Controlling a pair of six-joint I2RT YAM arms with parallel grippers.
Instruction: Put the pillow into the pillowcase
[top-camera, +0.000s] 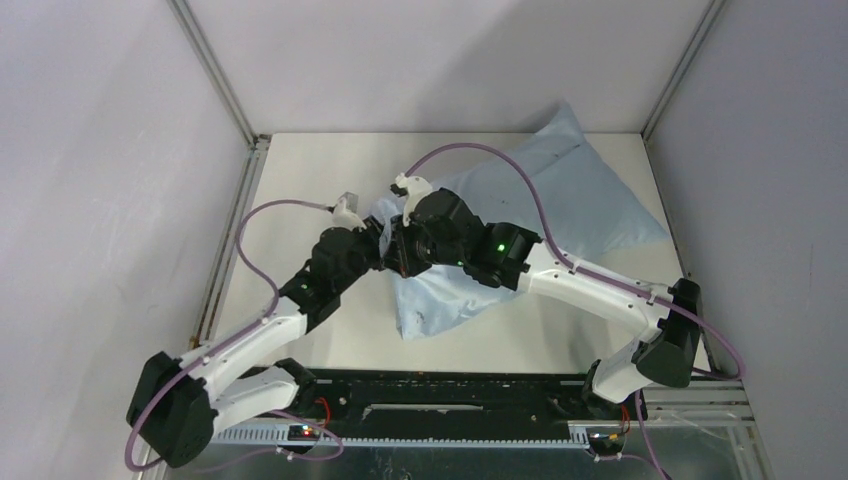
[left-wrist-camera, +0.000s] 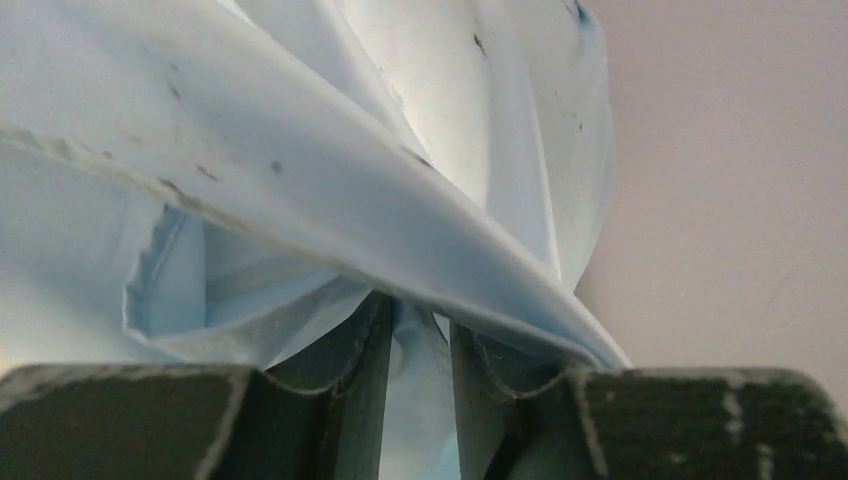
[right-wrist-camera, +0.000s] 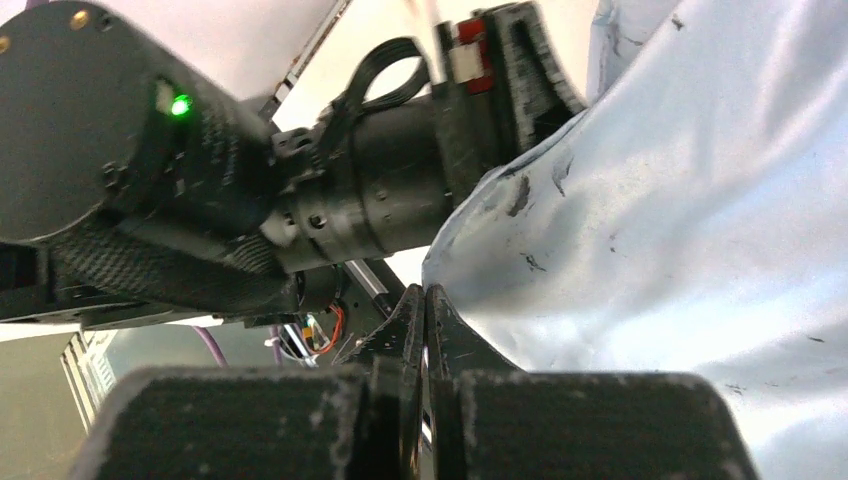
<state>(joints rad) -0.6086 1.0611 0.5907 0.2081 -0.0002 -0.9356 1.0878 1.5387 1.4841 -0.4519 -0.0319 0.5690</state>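
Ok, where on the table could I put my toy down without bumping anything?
Bare table in the back left corner, between the left wall and the pillowcase. Another bare strip lies between the pillowcase's near edge and the black front rail. The middle is crowded: left gripper and right gripper meet at the cloth.

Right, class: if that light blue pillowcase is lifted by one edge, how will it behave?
Probably floppy: the pillowcase hangs in soft folds and creases. Likely light, as its thin hem curls freely. Possibly slippery, since the cloth looks smooth.
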